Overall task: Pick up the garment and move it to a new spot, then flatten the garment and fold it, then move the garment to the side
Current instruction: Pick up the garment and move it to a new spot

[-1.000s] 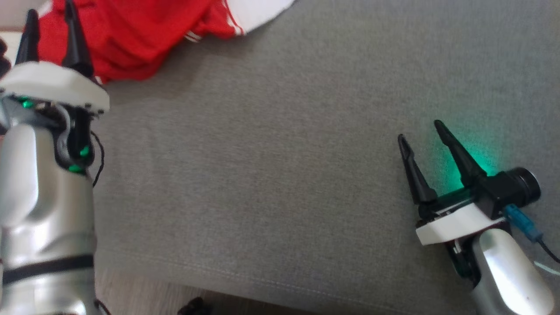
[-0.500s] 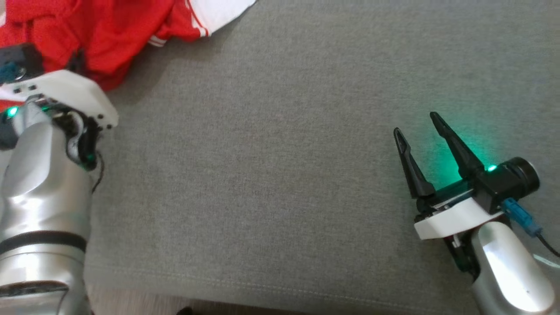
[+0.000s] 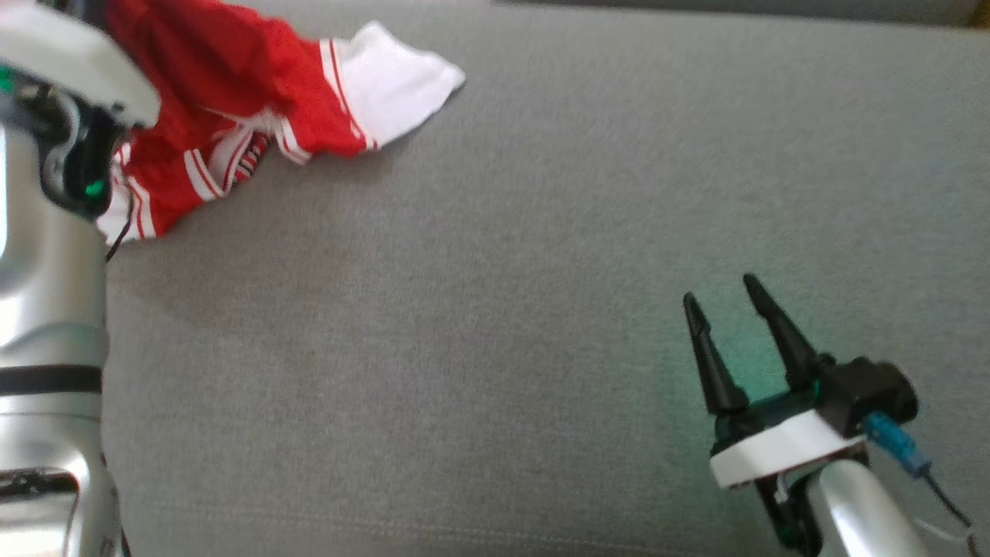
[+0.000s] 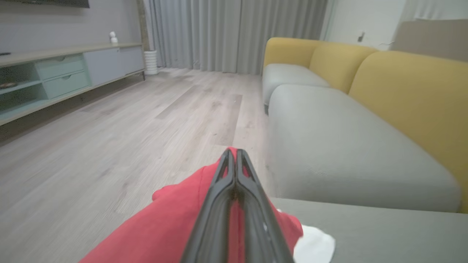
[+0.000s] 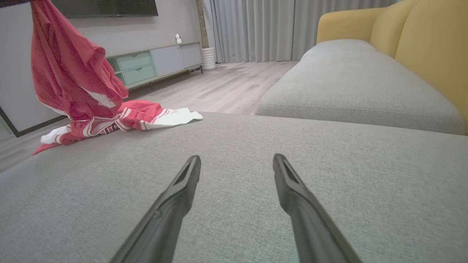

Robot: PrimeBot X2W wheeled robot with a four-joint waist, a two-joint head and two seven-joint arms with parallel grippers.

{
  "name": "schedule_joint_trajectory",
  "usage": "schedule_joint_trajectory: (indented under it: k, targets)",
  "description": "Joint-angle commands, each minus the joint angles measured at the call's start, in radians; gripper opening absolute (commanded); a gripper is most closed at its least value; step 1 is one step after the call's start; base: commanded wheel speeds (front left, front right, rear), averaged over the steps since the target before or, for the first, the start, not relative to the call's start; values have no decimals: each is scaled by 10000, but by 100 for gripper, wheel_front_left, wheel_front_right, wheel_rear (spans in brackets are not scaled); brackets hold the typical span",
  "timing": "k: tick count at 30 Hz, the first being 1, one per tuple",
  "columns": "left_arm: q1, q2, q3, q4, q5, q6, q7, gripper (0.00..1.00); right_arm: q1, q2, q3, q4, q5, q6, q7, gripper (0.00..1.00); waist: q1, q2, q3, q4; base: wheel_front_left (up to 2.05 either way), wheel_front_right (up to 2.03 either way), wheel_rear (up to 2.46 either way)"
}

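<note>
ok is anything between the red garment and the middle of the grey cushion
Nothing visible. The left gripper is shut on the garment at the far left of the cushion; the fabric toward its middle lies bare. The open right gripper sits near right, off that path.

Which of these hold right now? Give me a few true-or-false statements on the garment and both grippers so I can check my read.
1. The left gripper is shut on the garment. True.
2. The right gripper is shut on cloth. False: it is open and holds nothing, over the grey cushion.
3. The garment lies wholly flat. False: one part hangs raised from the left gripper, the rest is bunched on the grey cushion.
4. The garment is red with white trim. True.
</note>
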Motion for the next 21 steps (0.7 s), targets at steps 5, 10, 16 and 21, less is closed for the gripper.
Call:
schedule_joint_trajectory:
  k: [5, 10, 16, 21]
  targets:
    - [461, 530, -657, -3493, -1571, -81, 2085, 0, 371, 348, 117, -265, 96, -7, -55, 100, 0, 0, -1096, -484, 0, 0, 0]
    - [2373, 1038, -1136, -8539, -4239, -72, 5327, 0, 495, 535, 313, -301, 92, -7, -55, 100, 0, 0, -1395, -1181, 0, 0, 0]
    - [3640, 1117, -1536, -11021, -5484, 353, 7062, 0, 295, 654, 541, -387, 145, -7, -55, 100, 0, 0, -1199, -2172, 0, 0, 0]
    - [4264, 864, -2112, -11064, -5587, 809, 7586, 0, 86, 761, 649, -490, 268, -7, -55, 100, 0, 0, -944, -3170, 0, 0, 0]
